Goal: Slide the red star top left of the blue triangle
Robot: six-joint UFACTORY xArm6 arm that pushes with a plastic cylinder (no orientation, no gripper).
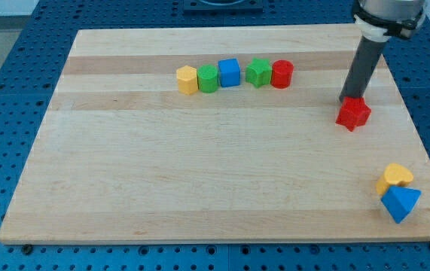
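The red star (353, 114) lies near the board's right edge, at mid height. My tip (349, 101) rests against its upper left side. The blue triangle (401, 202) sits at the board's bottom right corner, well below and right of the star. A yellow heart-shaped block (394, 178) touches the triangle's upper left side.
A row of blocks lies along the view's top: a yellow hexagon (187, 79), a green block (208, 78), a blue cube (230, 73), a green star (258, 72) and a red cylinder (282, 74). The wooden board (199, 165) rests on a blue perforated table.
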